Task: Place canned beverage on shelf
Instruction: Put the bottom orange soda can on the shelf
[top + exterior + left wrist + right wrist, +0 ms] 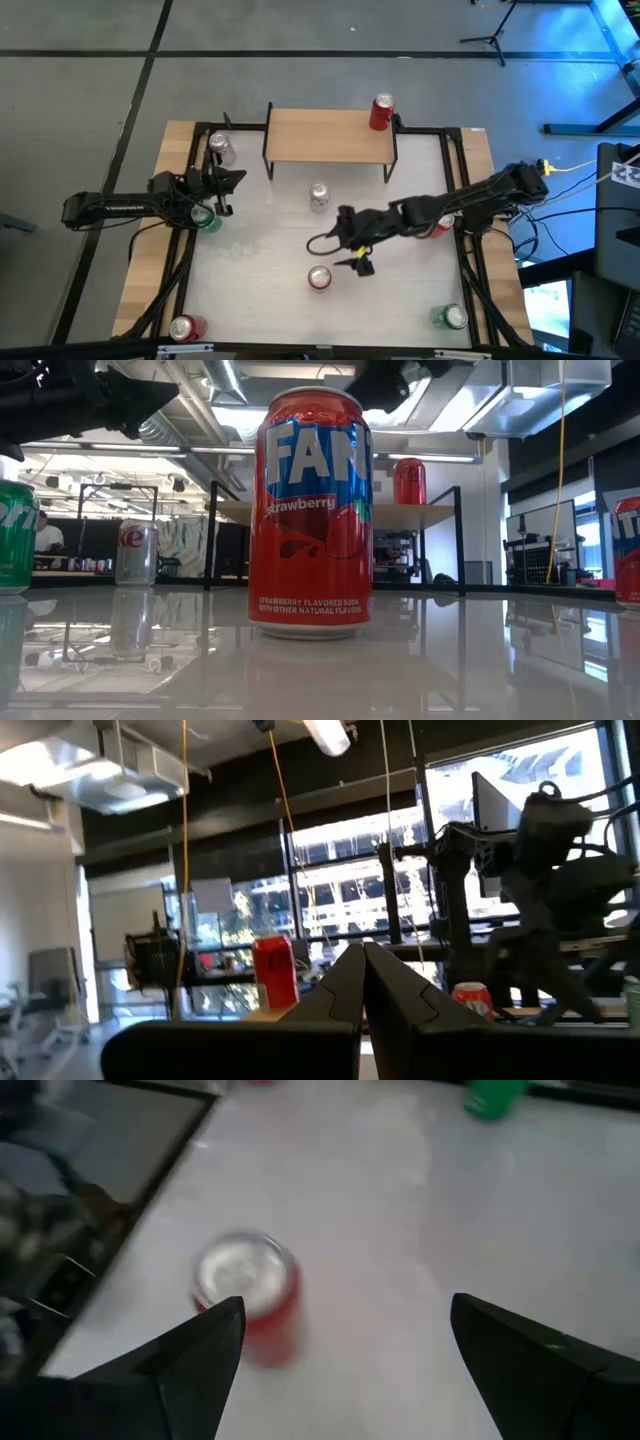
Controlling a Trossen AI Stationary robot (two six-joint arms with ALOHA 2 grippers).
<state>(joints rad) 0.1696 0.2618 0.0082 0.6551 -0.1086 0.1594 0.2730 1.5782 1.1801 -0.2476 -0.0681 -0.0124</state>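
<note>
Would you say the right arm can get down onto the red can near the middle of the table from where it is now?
Probably yes: the right tool hangs open just beside the red can, which stands upright with bare table all around it.

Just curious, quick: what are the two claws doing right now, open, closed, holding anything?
Left gripper: closed, holding nothing.
Right gripper: open, empty, above the red can.

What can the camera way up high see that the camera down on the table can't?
Only the high view shows the green can at the near right corner. Only the low view shows the strawberry soda can's label. Both show the red can on the shelf.
</note>
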